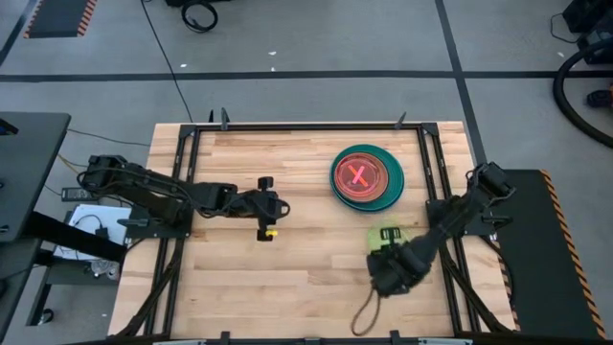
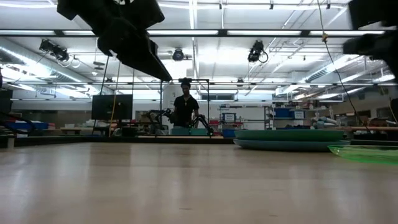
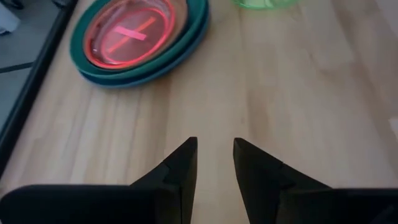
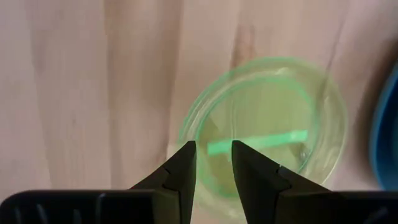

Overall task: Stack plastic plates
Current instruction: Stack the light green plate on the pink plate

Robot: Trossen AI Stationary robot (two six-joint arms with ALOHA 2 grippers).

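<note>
A stack of plastic plates (image 1: 367,175) rests on the table's far right part: a blue one at the bottom, a teal one on it, and a small translucent pink-orange one on top with a pink cross. It also shows in the left wrist view (image 3: 140,37) and the low view (image 2: 289,138). A small lime green plate (image 4: 267,124) lies flat nearer the front (image 1: 385,235). My right gripper (image 4: 213,155) points down over the green plate's rim, held above it and open by a narrow gap. My left gripper (image 3: 214,155) hovers over the table's middle (image 1: 280,205), open and holding nothing.
Black frame rails (image 1: 436,182) run along the table's sides and far edge. A cable loop (image 1: 369,311) lies at the front right. Bare wood (image 1: 306,268) spreads between the arms. A person (image 2: 186,106) stands in the room beyond.
</note>
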